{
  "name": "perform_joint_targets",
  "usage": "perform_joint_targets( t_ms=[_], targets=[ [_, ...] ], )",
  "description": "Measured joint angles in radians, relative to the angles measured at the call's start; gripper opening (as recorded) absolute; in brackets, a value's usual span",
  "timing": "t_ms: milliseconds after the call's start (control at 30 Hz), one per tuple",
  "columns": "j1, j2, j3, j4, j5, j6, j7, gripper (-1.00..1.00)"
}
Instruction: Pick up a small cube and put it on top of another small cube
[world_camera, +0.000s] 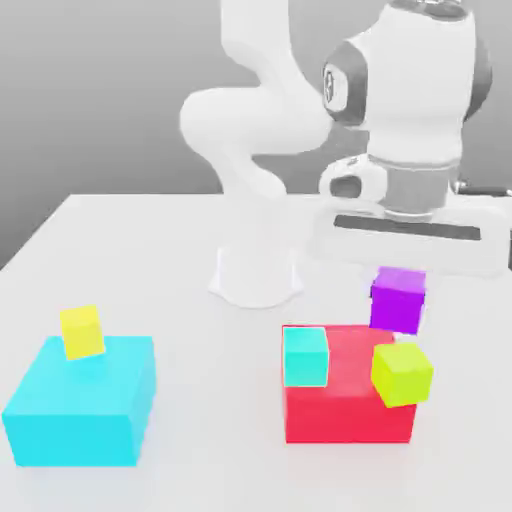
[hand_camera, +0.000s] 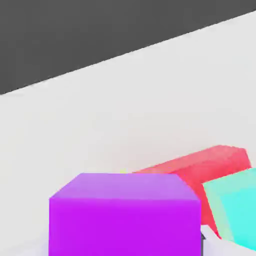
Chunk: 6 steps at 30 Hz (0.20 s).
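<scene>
Cube (world_camera: 398, 300) of purple-magenta hangs in the air directly under the white arm's hand (world_camera: 405, 240), just above the far edge of the big red block (world_camera: 345, 405) on the table (world_camera: 130, 260). Whether the jaws are clamped on it cannot be told: neither view shows the fingers, though the hand view has the purple cube filling the foreground right beneath the camera, which suggests it is being carried.

On the red block sit a small cyan cube (world_camera: 306, 356) toward the exterior view's left and a small yellow-green cube (world_camera: 402, 373) toward its right, the latter tilted and overhanging the block's corner. A second yellow cube (world_camera: 82, 332) rests on the big cyan block (world_camera: 85, 405), well apart.

The cyan cube, sitting square, looks the steadier landing spot. Doing this well likely means centring the purple cube over the chosen one, matching their faces, lowering straight until they touch, and only then releasing. Brushing the tilted yellow-green cube could topple it.
</scene>
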Motion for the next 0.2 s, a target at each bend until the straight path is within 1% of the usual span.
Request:
perform_joint_targets(
  t_ms=[67,100,200],
  targets=[
    [-0.002,0.062,0.010,-0.018,-0.026,0.074,0.020,-1.00],
    [-0.003,0.088,0.013,-0.025,-0.036,0.107,0.028,1.00],
    [-0.003,0.088,0.013,-0.025,-0.036,0.107,0.028,1.00]
  ],
)
